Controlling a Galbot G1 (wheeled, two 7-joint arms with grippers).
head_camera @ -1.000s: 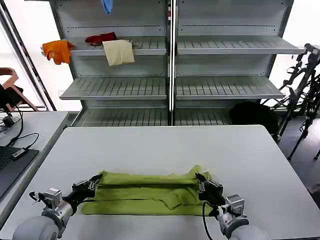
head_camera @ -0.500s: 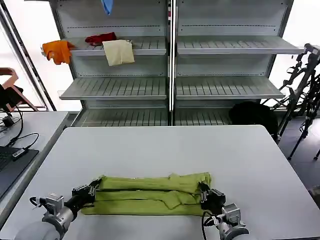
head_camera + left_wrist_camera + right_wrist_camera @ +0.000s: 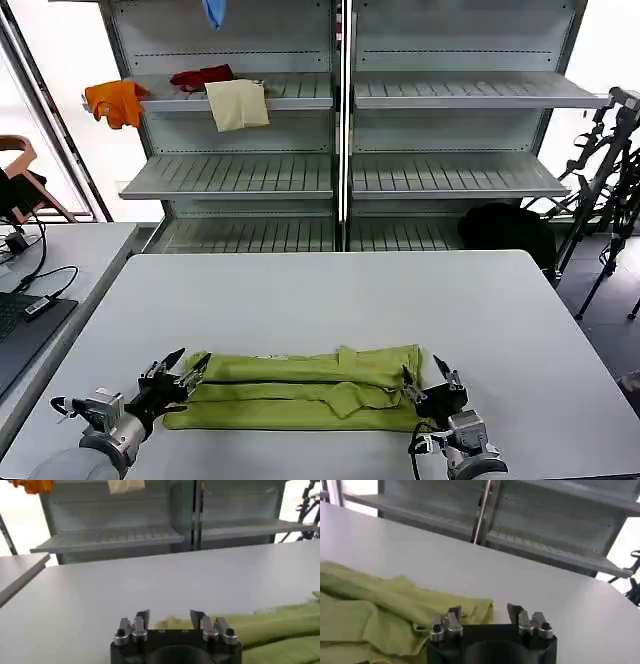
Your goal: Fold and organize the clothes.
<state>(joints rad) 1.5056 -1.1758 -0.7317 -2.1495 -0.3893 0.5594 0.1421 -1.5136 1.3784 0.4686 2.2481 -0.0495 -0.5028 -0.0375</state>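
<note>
Lime T-shirt [image 3: 300, 388] lies folded between left claw [image 3: 186, 369] and right claw [image 3: 428, 381], both spread, empty.

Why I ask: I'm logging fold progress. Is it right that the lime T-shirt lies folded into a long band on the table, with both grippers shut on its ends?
Not quite. The lime T-shirt does lie as a long band on the table, but both the left gripper and the right gripper are open, one at each end of it. The head view shows the spread fingers.
</note>
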